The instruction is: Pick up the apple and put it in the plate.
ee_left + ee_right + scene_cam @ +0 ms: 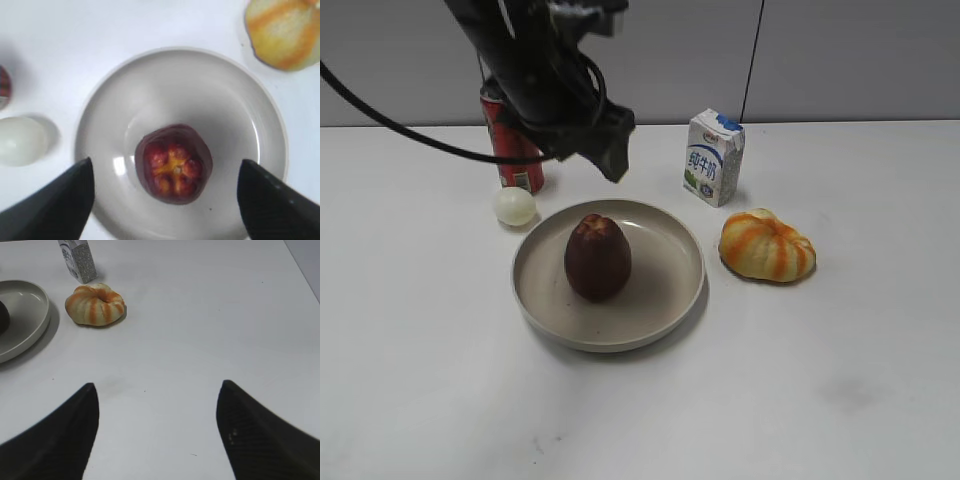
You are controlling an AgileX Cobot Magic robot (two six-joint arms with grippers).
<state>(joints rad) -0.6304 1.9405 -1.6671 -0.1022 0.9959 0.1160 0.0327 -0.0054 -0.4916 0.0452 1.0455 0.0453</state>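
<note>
The apple [173, 170] is standing upright in the plate [260, 115], below the left gripper's [167, 197] open, empty fingers [60, 197]; a careless sideways lift could be toppling it.

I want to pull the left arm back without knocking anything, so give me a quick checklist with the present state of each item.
1. Apple in the plate: ok, upright on its floor.
2. Left claw open: ok, its fingers stand wide above the apple, not touching.
3. Left claw above the apple: ok, raised over the plate's far rim in the exterior view.
4. Can and egg near the arm: cannot tell the gap; the arm overlaps the can.
5. Right claw out of the way: ok, open over bare table.
</note>
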